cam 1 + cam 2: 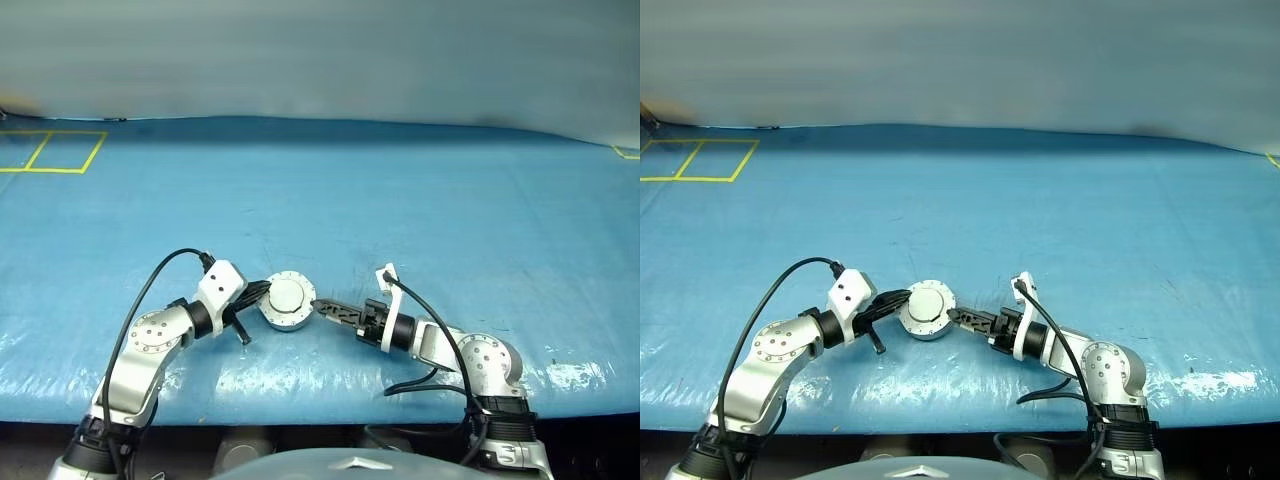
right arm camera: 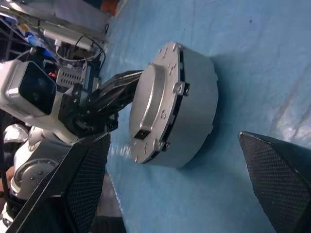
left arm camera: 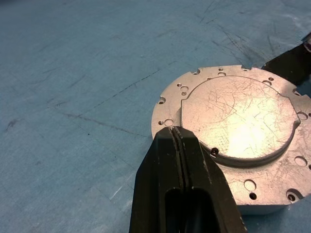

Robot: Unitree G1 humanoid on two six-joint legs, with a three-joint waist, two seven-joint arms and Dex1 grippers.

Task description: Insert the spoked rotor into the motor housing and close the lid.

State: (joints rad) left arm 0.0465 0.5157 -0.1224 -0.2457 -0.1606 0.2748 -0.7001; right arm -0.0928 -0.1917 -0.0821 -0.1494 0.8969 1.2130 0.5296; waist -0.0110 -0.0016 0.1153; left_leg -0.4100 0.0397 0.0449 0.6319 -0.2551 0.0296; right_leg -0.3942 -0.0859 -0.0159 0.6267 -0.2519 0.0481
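Motor housing (image 1: 287,303) sitting on blue mat (image 1: 330,200) between grippers, lid (image 3: 240,119) lying down on top. Left gripper (image 3: 177,145) pressing lid edge, fingers shut, gripping nothing. Right gripper (image 2: 172,184) gaping wide, empty. You're checking closure: press evenly, steady housing body.

Wide counter (image 1: 400,200) under a blue sheet, scuffed and scratched, faintly creased. Glare patches along near edge. Yellow tape (image 1: 52,152) marking two adjoining boxes at far left corner; another yellow scrap (image 1: 627,152) at far right edge. Plain pale grey-blue wall (image 1: 320,60) behind, blurred, evenly lit. Dark gap below the counter's front edge. Cluttered equipment and cables (image 2: 63,34) glimpsed in right wrist view, details unclear.
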